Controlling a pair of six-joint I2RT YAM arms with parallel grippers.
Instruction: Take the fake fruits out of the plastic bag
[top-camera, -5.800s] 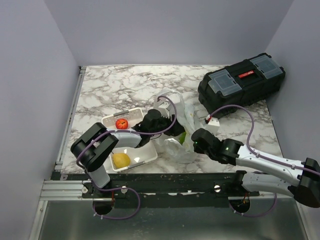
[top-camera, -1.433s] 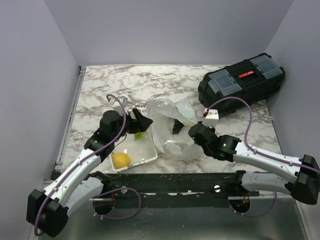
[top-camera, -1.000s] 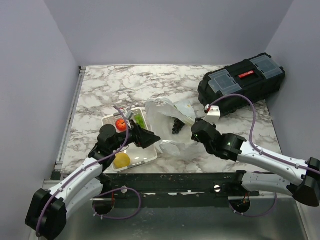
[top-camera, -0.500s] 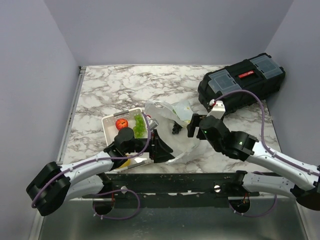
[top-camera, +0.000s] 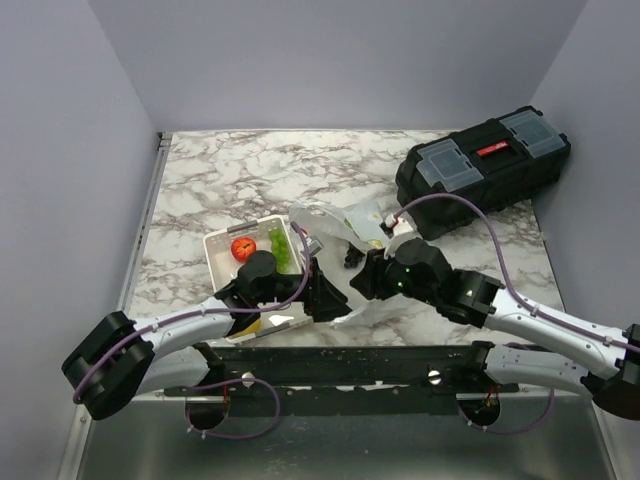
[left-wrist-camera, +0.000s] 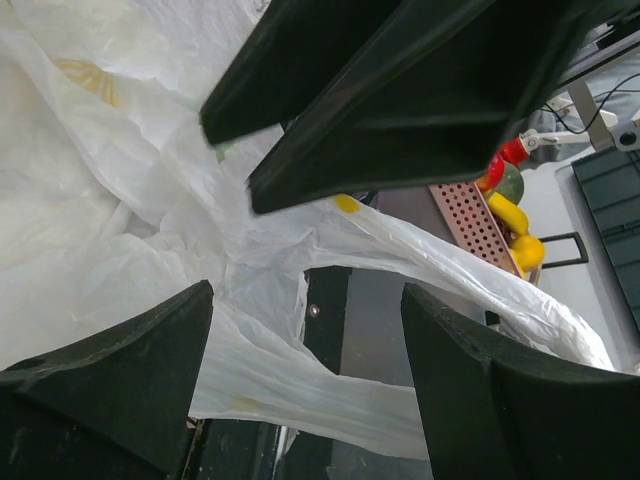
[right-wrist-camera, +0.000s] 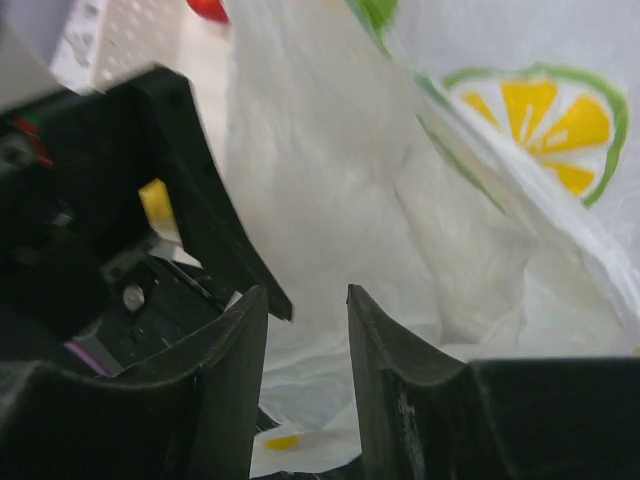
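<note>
**A:** Top external view first: how much of the job looked done?

**B:** Part of it. The light-green grape bunch (top-camera: 281, 250) lay out of the bag, in the white tray (top-camera: 215, 243) beside the red apple (top-camera: 241, 248), toward the left end of the table's near edge. I'd count that one as finished.

**A:** And the rest?

**B:** The dark grape bunch (top-camera: 352, 258) sat in the open mouth of the plastic bag (top-camera: 338, 220). The bag was crumpled at the middle of the near edge, just right of the tray, so that bunch was not out yet. I couldn't find the round green fruit in any view; it may have been buried in the folds.

**A:** What were the grippers doing?

**B:** Both were raised above the table at the bag's near side, close to each other. The left gripper (top-camera: 325, 297) had its jaws wide apart with nothing between them. Its wrist view showed loose film and a handle loop just beyond the fingertips. The right gripper (top-camera: 366, 280) had only a narrow gap between its jaws, and white film showed in that gap. I couldn't tell whether it pinched the film.

**A:** So what was left?

**B:** By my reckoning, the dark bunch at least, and the green ball if it was inside. The black toolbox (top-camera: 485, 165) at the far right corner played no part.
</note>
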